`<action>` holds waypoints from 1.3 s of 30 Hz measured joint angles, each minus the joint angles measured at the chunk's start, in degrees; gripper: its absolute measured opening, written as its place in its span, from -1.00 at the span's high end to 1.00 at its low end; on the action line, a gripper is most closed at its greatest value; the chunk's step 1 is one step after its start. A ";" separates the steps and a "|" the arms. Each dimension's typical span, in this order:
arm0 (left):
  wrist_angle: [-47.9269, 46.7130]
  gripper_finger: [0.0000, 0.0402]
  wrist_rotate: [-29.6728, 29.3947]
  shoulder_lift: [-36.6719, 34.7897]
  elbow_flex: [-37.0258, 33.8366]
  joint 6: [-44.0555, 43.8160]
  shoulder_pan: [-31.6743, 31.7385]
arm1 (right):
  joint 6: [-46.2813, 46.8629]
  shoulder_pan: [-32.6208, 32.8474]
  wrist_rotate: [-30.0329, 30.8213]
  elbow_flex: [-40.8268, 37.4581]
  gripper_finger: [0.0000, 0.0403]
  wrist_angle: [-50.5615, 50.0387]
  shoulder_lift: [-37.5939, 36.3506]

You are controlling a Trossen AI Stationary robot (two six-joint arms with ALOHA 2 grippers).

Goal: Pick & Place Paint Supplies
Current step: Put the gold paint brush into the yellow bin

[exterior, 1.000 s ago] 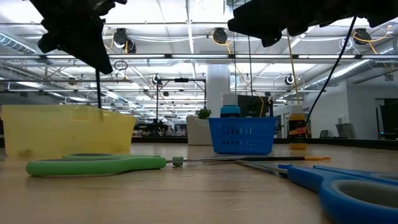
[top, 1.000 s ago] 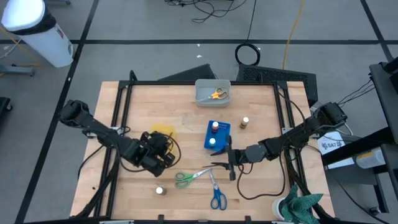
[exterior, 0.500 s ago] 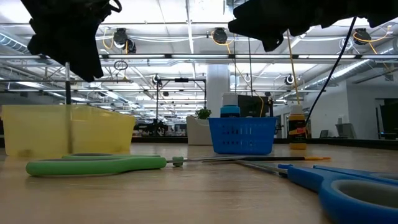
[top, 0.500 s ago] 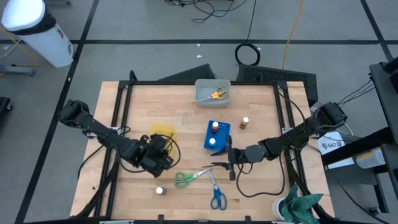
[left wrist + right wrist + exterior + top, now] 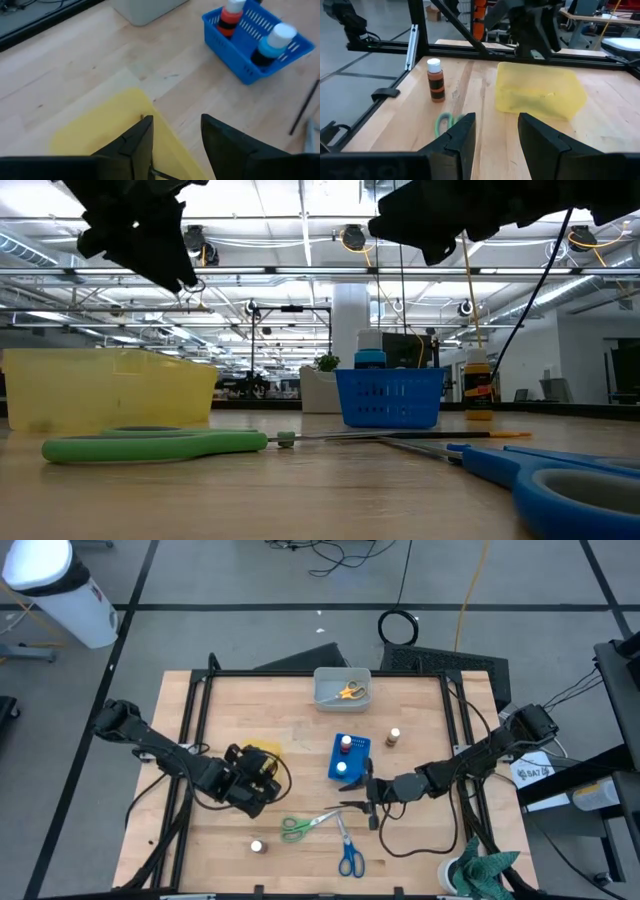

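Left gripper point(image 5: 175, 145) hovers over the yellow tray point(image 5: 262, 752), left of the blue tray point(image 5: 348, 758); fingers parted, nothing between them. Right gripper point(image 5: 495, 137) waits just right of the blue tray, fingers apart, empty. Blue tray holds a red bottle point(image 5: 231, 15) and a blue bottle point(image 5: 272, 42). Green scissors point(image 5: 305, 825) and blue scissors point(image 5: 348, 850) lie in front of it.

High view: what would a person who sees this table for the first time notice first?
Probably the blue tray near the table's middle, holding two paint bottles, one red and one blue. Next, the green scissors and blue scissors lying on the front part of the table. The left tool hangs open over the yellow tray, while the right tool waits beside the blue tray.
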 joint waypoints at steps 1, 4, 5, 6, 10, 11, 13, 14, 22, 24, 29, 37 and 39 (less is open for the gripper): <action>0.57 0.15 -0.25 -0.04 0.00 0.10 0.01 | -0.11 0.00 -1.24 0.00 0.32 -0.38 0.00; 1.75 0.16 -0.53 -0.04 0.00 0.28 -0.08 | -0.97 0.41 -7.09 0.00 0.32 -3.70 0.00; 2.45 0.16 -0.55 -0.04 0.00 0.38 -0.08 | -0.95 0.89 -8.23 0.00 0.32 -5.86 0.00; 3.04 0.15 -0.57 -0.04 0.00 0.38 -0.06 | -0.80 1.48 -8.37 0.00 0.32 -8.41 0.00; 3.66 0.11 -0.28 -0.04 0.00 0.07 -0.14 | 0.21 3.92 -7.05 0.00 0.32 -21.88 0.02; 3.65 0.10 0.15 -0.04 0.00 -0.25 -0.15 | 1.63 4.49 -6.27 0.00 0.32 -24.64 0.04; 3.93 0.09 0.47 0.20 0.00 -1.34 -0.15 | 5.14 5.29 -4.77 0.00 0.32 -29.48 0.04; 4.39 0.08 0.43 0.48 0.00 -1.92 -0.14 | 6.72 5.53 -4.02 0.00 0.33 -32.09 0.04; 18.55 0.16 1.93 3.22 0.02 11.64 0.99 | 13.12 4.03 -2.07 -1.81 0.79 -39.79 0.04; 23.78 0.19 4.10 3.83 0.04 17.08 1.37 | 13.45 3.31 -3.81 -2.89 0.94 -38.61 0.04; 32.68 0.22 8.76 6.03 0.04 27.16 2.36 | 13.27 2.25 -4.49 -5.16 0.95 -33.96 0.04; 38.20 0.22 13.35 8.50 0.04 31.94 4.29 | 12.41 2.12 -6.71 -7.32 1.00 -31.11 0.04; 38.38 0.22 14.00 8.63 0.04 31.62 4.79 | 12.41 2.10 -6.71 -8.59 1.00 -29.28 0.04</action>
